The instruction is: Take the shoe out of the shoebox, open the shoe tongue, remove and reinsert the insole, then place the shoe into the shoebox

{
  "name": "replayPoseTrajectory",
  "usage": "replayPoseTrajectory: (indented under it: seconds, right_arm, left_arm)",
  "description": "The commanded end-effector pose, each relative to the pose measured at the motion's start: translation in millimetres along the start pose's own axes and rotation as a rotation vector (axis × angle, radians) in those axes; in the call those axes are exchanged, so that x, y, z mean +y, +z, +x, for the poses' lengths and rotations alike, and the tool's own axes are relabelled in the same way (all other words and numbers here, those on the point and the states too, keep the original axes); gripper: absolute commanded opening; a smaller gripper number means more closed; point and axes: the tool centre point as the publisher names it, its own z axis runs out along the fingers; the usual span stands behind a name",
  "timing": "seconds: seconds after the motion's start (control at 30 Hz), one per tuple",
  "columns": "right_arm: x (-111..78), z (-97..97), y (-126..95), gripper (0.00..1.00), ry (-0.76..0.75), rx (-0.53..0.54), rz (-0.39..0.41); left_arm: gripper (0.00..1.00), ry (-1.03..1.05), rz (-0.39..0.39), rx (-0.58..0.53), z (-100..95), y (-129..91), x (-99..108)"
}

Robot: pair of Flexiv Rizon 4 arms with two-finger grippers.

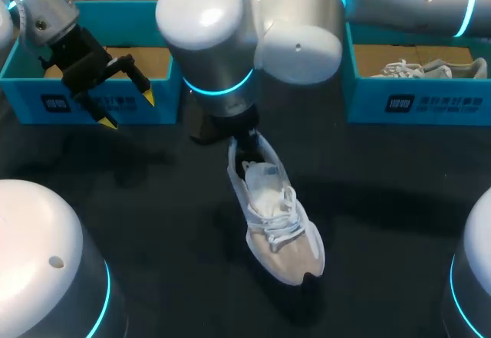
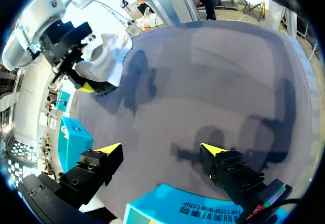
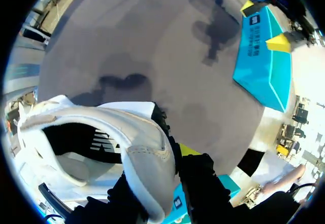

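A white shoe (image 1: 278,219) hangs above the dark table, toe toward the front edge, laces up. My right gripper (image 1: 244,148) reaches in to the middle and is shut on the shoe's heel. In the right wrist view the heel collar (image 3: 147,153) sits between the fingers of that gripper (image 3: 162,158), with one yellow tip (image 3: 189,150) showing beside it. My left gripper (image 1: 127,110) hangs open over the front wall of the left blue shoebox (image 1: 165,104), holding nothing. In its own view the left gripper (image 2: 160,150) is wide open above the table, and the shoe (image 2: 104,59) is far ahead.
A second blue shoebox (image 1: 414,104) stands at the back right with another pale shoe (image 1: 430,68) inside. The left shoebox (image 3: 259,61) shows its brown floor. Bare dark table (image 1: 153,200) lies on both sides of the shoe.
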Motion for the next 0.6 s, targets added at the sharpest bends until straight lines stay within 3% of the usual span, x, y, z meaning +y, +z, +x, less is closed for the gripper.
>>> replayPoseTrajectory:
  seconds: [0.03, 0.1, 0.6]
  right_arm:
    - [-24.6, -0.3, -26.0, 0.0, -0.008, -0.009, -0.011]
    - [-32.9, -2.5, -28.7, 0.0, -0.007, -0.006, -0.012]
    - [-32.9, -2.5, -28.7, 0.0, -0.007, -0.006, -0.012]
  left_arm:
    - [1.0, 0.0, -0.003, 0.002, -0.1, 0.1, -0.8]
    - [1.0, 0.0, -0.003, 0.002, -0.1, 0.1, -0.8]
    - [1.0, 0.0, -0.003, 0.002, -0.1, 0.1, -0.8]
